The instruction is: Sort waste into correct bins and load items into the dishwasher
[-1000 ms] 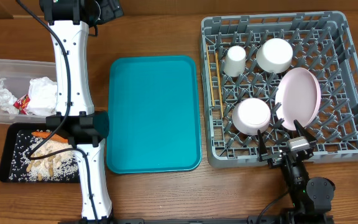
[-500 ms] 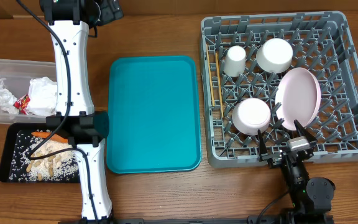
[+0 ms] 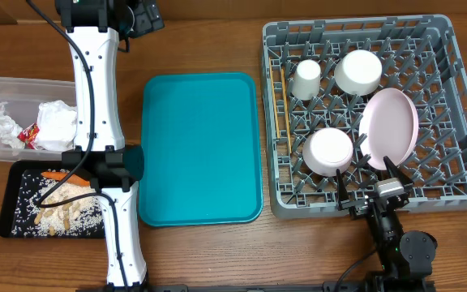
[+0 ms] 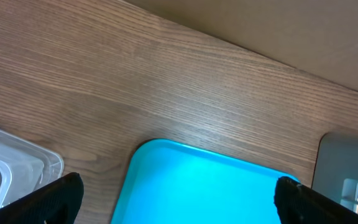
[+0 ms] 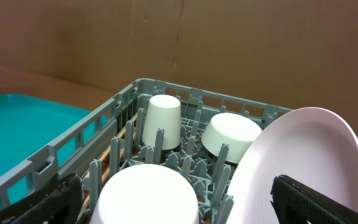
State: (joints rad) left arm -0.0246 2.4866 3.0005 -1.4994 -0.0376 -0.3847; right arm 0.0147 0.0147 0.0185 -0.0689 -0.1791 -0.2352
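Plainly left gripper (image 4: 179, 202) and right gripper (image 5: 179, 199) gape empty; teal tray (image 3: 201, 146) lies between black tray (image 3: 6, 203) and grey rack (image 3: 460, 146)

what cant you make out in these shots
- Overhead: the left arm crosses the black tray and clear tub, hiding their right ends.
- Overhead: the scraps in the tray are too small to tell apart.
- Left wrist: only a corner of the tub shows, cut by the left edge.
- Right wrist: the near bowl and plate run off the frame; the chopsticks are mostly behind rack pegs.
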